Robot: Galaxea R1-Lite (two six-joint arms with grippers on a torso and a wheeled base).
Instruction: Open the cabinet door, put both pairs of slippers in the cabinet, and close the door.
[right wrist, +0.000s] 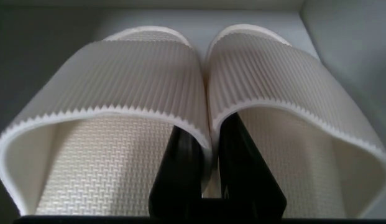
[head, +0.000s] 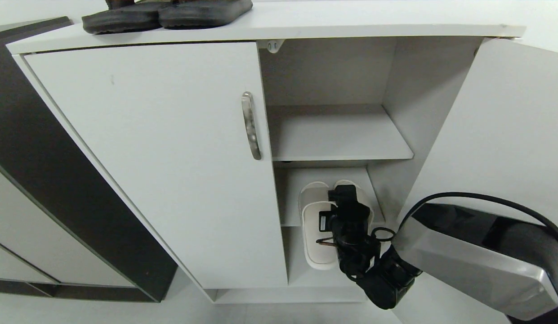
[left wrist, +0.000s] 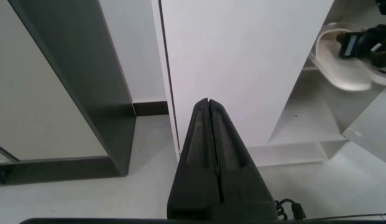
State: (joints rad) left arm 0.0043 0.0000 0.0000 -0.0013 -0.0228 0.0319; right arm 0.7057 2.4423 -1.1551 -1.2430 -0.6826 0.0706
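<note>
The cabinet (head: 350, 27) stands with its right door (head: 499, 130) swung wide open and its left door (head: 162, 157) shut, the metal handle (head: 251, 126) upright along its inner edge. Down in the open half, the right fingers (head: 344, 198) are in among the white slippers (head: 315, 238). Up close, one finger sits inside each slipper, and the two touching inner walls are pinched between them, so the pair is gripped side by side. Their toes point into the cabinet over the lower shelf (head: 292, 198), and the heels stick out past its near edge. I cannot tell whether the soles rest on it. The middle shelf (head: 337, 135) sits above them.

Up on the cabinet top, at the far left, the black slippers (head: 166, 15) lie side by side.

The left fingers (left wrist: 208, 124) are pressed flat together with nothing between them. They hang above the floor (left wrist: 149, 143) in front of the closed left door, near the dark panel (head: 36, 135) on the left.
</note>
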